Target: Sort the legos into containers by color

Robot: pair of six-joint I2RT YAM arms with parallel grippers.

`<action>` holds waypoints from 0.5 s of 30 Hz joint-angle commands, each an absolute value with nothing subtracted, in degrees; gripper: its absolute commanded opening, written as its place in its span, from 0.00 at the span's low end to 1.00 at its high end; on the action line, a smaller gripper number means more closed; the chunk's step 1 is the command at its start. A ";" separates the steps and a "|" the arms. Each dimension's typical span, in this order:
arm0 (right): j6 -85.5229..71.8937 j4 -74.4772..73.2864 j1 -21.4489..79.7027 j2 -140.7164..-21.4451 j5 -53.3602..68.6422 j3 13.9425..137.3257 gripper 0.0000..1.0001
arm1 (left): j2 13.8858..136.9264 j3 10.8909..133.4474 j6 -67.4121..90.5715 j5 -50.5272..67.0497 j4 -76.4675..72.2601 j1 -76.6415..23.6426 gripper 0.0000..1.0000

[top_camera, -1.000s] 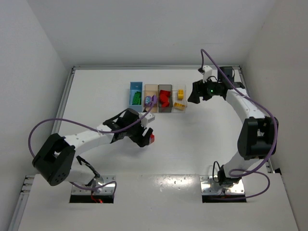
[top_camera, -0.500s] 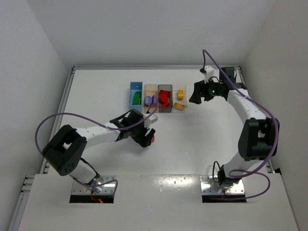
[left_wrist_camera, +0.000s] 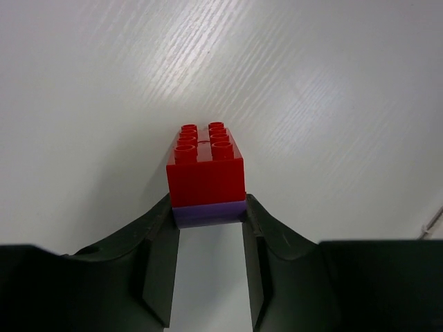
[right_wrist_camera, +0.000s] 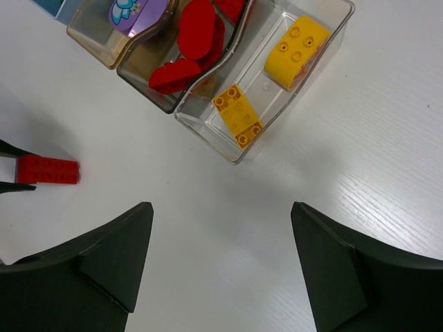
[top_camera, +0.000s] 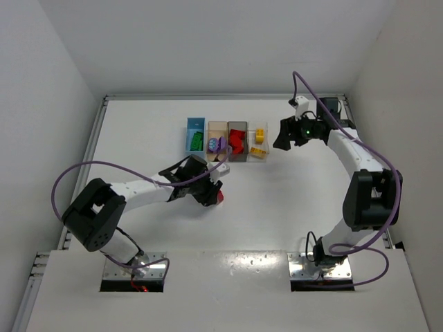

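White walls close round a white table (top_camera: 138,138). At its far middle four bins stand in one row, side against side: the blue bin (top_camera: 188,135) with green pieces, the tan bin (top_camera: 210,130) with a purple piece (right_wrist_camera: 135,10), the dark grey bin (top_camera: 237,160) with red pieces (right_wrist_camera: 194,31), and the clear bin (top_camera: 266,142) with two yellow bricks (right_wrist_camera: 239,114).

On the near side of this row, well apart from it, the left gripper (left_wrist_camera: 208,220) is clamped on a small clump: a red brick (left_wrist_camera: 205,166) sitting on a purple brick (left_wrist_camera: 208,214). The fingers press on the two long sides of the purple layer, so the long axis of the clump points straight out from the hand. I cannot tell if the clump rests on the table or hangs just above it.

The right gripper (right_wrist_camera: 221,256) hovers beside the clear bin, on its right, with its fingers wide apart and nothing between them.

From the left hand the bins lie farther out and a little to the right, the tan and dark grey ones closest. The left arm is the nearer one, but I think the clump has two colours and must first be pulled apart; the free right hand seems suited to take the red brick.
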State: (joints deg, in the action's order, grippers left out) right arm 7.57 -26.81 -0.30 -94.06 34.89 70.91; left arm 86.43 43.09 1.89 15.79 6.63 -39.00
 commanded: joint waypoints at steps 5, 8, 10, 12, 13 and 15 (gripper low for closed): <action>11.15 -28.91 0.00 -94.83 45.40 73.65 0.81 | 82.45 45.35 -1.75 29.22 5.01 -35.16 0.13; 14.06 -32.42 0.53 -97.28 58.81 74.35 0.82 | 80.60 48.32 -2.29 37.76 6.06 -32.01 0.12; 15.37 -35.31 1.84 -98.61 65.45 75.15 0.84 | 80.60 50.35 -1.42 46.03 7.29 -30.42 0.12; 15.38 -35.33 3.07 -99.14 72.14 75.15 0.85 | 82.17 53.25 0.17 54.00 7.90 -27.61 0.12; 15.38 -35.33 4.38 -99.84 73.64 75.15 0.85 | 82.96 54.22 0.78 56.58 7.91 -26.73 0.12; 15.38 -35.33 5.79 -100.37 77.25 75.67 0.85 | 85.51 57.03 2.98 63.07 7.91 -24.61 0.12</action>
